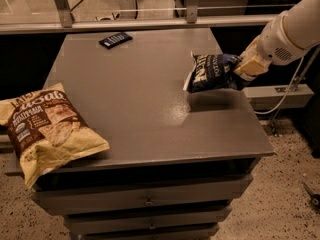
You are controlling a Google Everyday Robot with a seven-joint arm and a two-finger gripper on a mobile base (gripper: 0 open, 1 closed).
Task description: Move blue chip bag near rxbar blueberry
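Front left, the yellow chip bag (47, 129) lies out of play. Mid-right, the gripper (239, 70) has its jaws clamped on the blue chip bag (212, 72), lifted off the table (135, 99), so pickup looks done! Far back, the rxbar blueberry (115, 39) sits well apart; carry and set-down remain.

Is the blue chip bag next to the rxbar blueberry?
No, the pincer holds the blue chip bag at the table's right edge, far from the rxbar blueberry.

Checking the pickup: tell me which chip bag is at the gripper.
The blue chip bag, held by the gripper above the table's right side; the yellow-and-brown bag lies apart at the left edge.
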